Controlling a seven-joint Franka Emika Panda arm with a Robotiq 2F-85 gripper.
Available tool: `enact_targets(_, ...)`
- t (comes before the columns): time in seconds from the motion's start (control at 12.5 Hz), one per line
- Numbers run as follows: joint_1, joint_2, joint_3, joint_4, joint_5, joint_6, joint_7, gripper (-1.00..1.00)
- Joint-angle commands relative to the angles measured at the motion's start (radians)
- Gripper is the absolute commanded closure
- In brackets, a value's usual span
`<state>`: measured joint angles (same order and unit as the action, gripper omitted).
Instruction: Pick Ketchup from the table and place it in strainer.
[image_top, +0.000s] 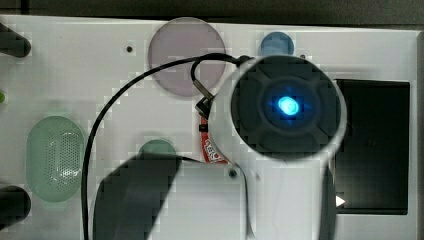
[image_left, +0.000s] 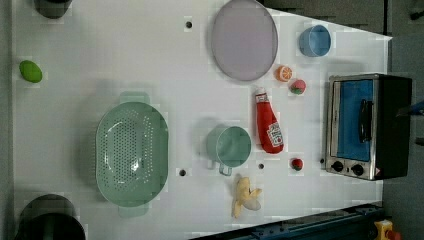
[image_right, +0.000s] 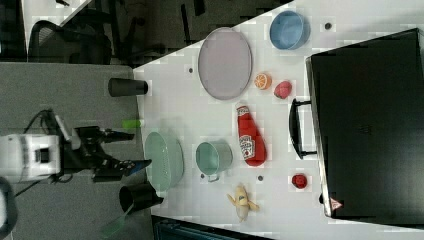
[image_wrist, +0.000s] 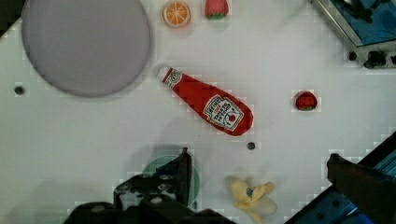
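Note:
The ketchup (image_left: 268, 125) is a small red bottle with a white cap, lying on its side on the white table (image_left: 100, 60). It also shows as the ketchup (image_wrist: 210, 102) in the wrist view and the ketchup (image_right: 250, 137) in the right view. In the top view my arm (image_top: 287, 107) covers most of the ketchup (image_top: 210, 148). My gripper (image_wrist: 268, 170) hangs high above the table, open, with nothing between its fingers. The mint-green strainer (image_left: 131, 152) stands empty towards the left view's left, beyond a green cup (image_left: 230, 146).
A grey-lilac plate (image_left: 244, 39), a blue cup (image_left: 315, 41), an orange slice (image_left: 284, 73), two strawberries (image_left: 298, 86) and a banana (image_left: 245, 196) lie around the bottle. A toaster oven (image_left: 367, 125) stands at the left view's right. A lime (image_left: 30, 71) lies far left.

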<state>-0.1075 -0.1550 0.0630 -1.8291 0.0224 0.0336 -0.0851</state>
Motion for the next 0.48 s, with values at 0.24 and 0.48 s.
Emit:
enact_targets(0.24,-0.004,0.115,0.019,-0.165,0.004,0.125,-0.329,-1.0)
enact_targets(0.48,-0.003,0.133,0.024,-0.287,0.004,0.303,-0.575,-1.0)
